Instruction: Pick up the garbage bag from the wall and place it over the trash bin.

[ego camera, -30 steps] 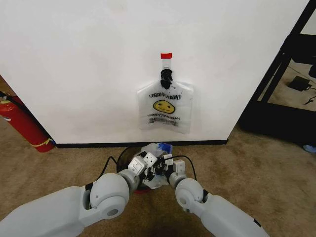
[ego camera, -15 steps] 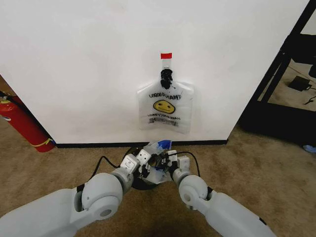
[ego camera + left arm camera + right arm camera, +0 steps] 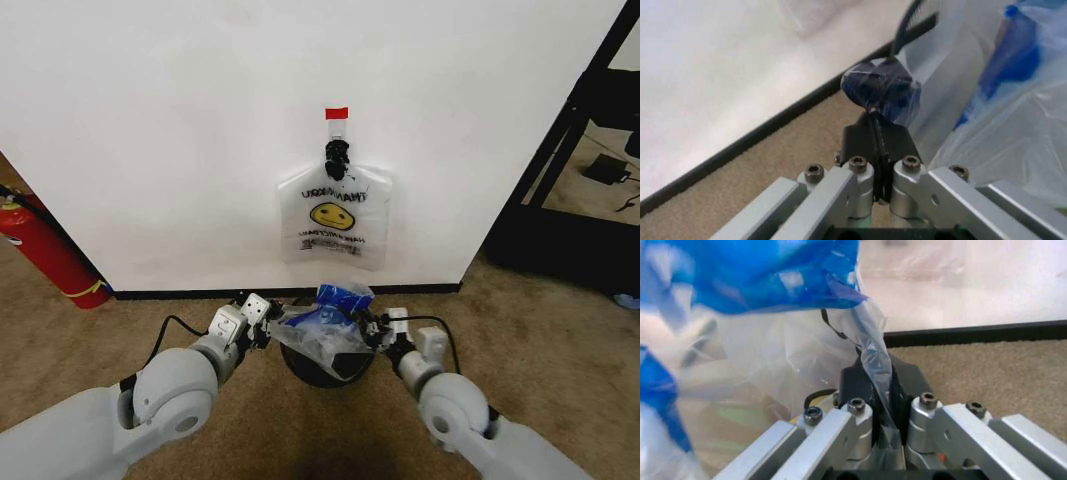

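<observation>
Garbage bag (image 3: 325,325), translucent with blue tape, hangs stretched between both hands just above the trash bin (image 3: 322,368), which sits on brown carpet (image 3: 520,330) close to the wall (image 3: 150,120). Head view: left hand (image 3: 268,318) pinches the bag's left edge, right hand (image 3: 376,326) pinches the right edge, the two well apart with the bag spread between them. Bag covers most of the bin's mouth; the dark mesh shows below it. Second smiley bag (image 3: 335,216) hangs on the black hook (image 3: 335,158) under red tape (image 3: 337,113), directly behind and above the bin. Red fire extinguisher (image 3: 45,245) stands at far left against the wall; black rack (image 3: 590,150) at right. Open carpet on both sides of the bin; wall and black baseboard (image 3: 200,294) close behind it.

Left wrist view: left hand (image 3: 879,172) fingers pressed together on a thin fold of bag with dark blue tape (image 3: 880,92) at the tips; baseboard and carpet lie beyond.

Right wrist view: right hand (image 3: 883,415) fingers clamped on a clear plastic strip, a blue tape patch (image 3: 753,275) beyond it, baseboard behind.
</observation>
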Controlling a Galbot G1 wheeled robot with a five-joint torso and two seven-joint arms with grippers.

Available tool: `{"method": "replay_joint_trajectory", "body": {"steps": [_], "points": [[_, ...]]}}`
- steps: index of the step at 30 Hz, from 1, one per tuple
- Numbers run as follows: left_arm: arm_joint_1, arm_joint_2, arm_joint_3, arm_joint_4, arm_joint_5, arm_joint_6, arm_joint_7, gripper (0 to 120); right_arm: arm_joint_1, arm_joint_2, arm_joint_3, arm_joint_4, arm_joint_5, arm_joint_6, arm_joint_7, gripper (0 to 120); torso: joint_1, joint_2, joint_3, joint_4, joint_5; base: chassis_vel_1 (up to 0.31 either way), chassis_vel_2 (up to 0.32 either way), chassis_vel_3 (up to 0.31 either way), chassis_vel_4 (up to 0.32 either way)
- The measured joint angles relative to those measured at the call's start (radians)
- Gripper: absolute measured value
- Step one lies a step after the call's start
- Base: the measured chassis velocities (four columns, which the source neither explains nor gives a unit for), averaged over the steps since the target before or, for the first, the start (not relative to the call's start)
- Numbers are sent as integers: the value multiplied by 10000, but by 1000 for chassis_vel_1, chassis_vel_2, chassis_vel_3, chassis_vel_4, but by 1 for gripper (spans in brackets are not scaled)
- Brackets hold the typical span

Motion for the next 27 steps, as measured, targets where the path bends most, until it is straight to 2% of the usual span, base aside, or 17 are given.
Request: {"method": "replay_joint_trajectory", "body": {"steps": [3,4,7,9,13,14,18,20,24,27], "points": [[29,68,-280,-707,-272,-42,204,0,-337,-4,386,154,8,40,-42,2,0,0,0,0,0,0,0,0,0],[29,68,-280,-707,-272,-42,204,0,-337,-4,386,154,8,40,-42,2,0,0,0,0,0,0,0,0,0],[70,213,-783,-1289,-322,-92,564,10,-549,13,574,217,-7,52,-51,2,0,0,0,-1,3,0,0,0,0],[269,475,-1402,-1740,-344,-138,852,22,-734,80,731,252,-12,74,-57,2,0,0,0,0,0,0,0,0,0],[575,740,-1953,-1930,-410,-181,1010,30,-872,140,843,268,-15,104,-70,2,-1,0,-1,0,2,0,0,0,0],[740,911,-2240,-1955,-446,-214,1053,38,-963,183,911,271,-15,128,-101,2,0,0,0,1,0,0,0,0,0],[576,1146,-2428,-1961,-516,-318,1158,54,-1184,321,1068,256,-33,195,-144,2,0,0,0,0,1,0,0,0,0],[482,1166,-2427,-1961,-499,-365,1267,58,-1208,342,1077,232,-43,205,-146,2,0,0,0,-1,0,0,0,0,0],[234,1430,-2209,-1948,373,-597,2346,77,-1056,457,912,86,-3,227,-141,2,0,0,0,-3,-1,0,0,0,0],[68,1497,-1985,-1939,682,-614,2689,83,-937,501,789,32,58,228,-131,2,0,0,0,7,4,0,0,0,0]]}}
